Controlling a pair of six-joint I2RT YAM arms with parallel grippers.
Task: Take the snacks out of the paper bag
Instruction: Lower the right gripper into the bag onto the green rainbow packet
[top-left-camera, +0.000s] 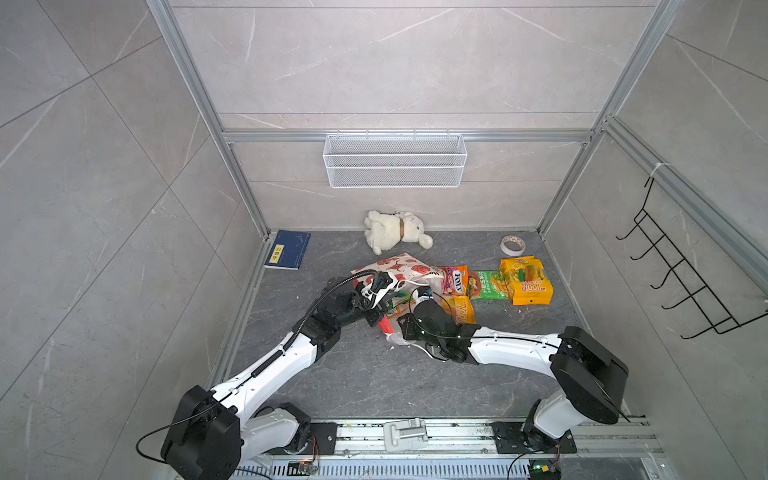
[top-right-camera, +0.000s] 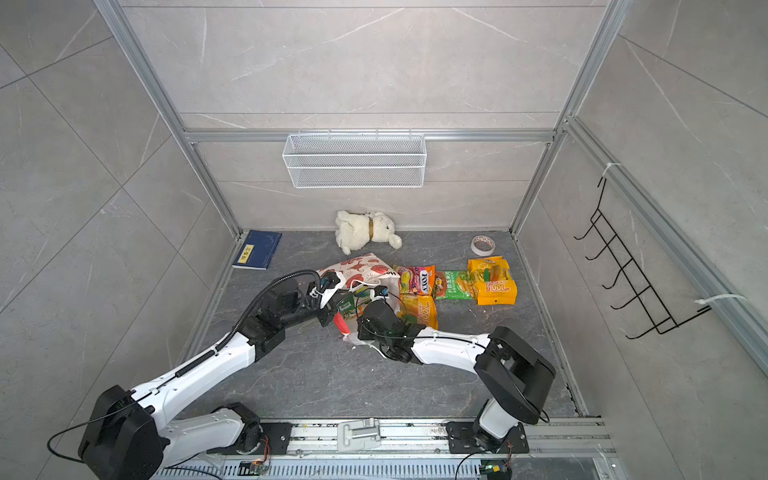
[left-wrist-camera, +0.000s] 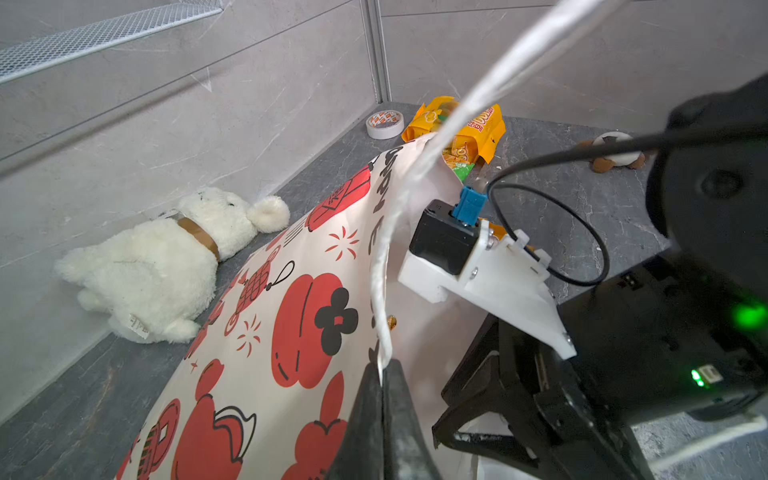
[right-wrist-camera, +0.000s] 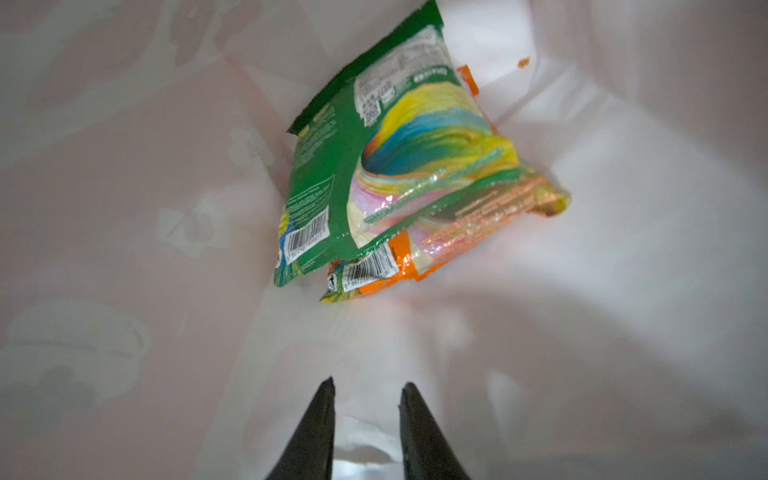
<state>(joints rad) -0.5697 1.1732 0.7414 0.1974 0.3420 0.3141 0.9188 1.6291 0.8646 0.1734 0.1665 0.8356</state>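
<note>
The paper bag (top-left-camera: 390, 266) (top-right-camera: 361, 266) lies on its side mid-floor, white with red prints (left-wrist-camera: 291, 291). My left gripper (left-wrist-camera: 382, 370) is shut on the bag's white rope handle and holds it up. My right gripper (right-wrist-camera: 368, 384) is inside the bag (right-wrist-camera: 124, 208), open, with nothing between its fingers. Ahead of it lie two snacks, a green packet (right-wrist-camera: 332, 174) on top of an orange one (right-wrist-camera: 374, 270). Outside, to the bag's right, lie a FOX packet (top-left-camera: 455, 279), a green packet (top-left-camera: 484, 286) and two yellow-orange packets (top-left-camera: 525, 280) (top-left-camera: 463, 309).
A white plush toy (top-left-camera: 395, 230) lies by the back wall, a tape roll (top-left-camera: 512, 245) at the back right and a blue book (top-left-camera: 288, 249) at the back left. A wire basket (top-left-camera: 395, 160) hangs on the back wall, a black rack (top-left-camera: 681, 274) on the right wall.
</note>
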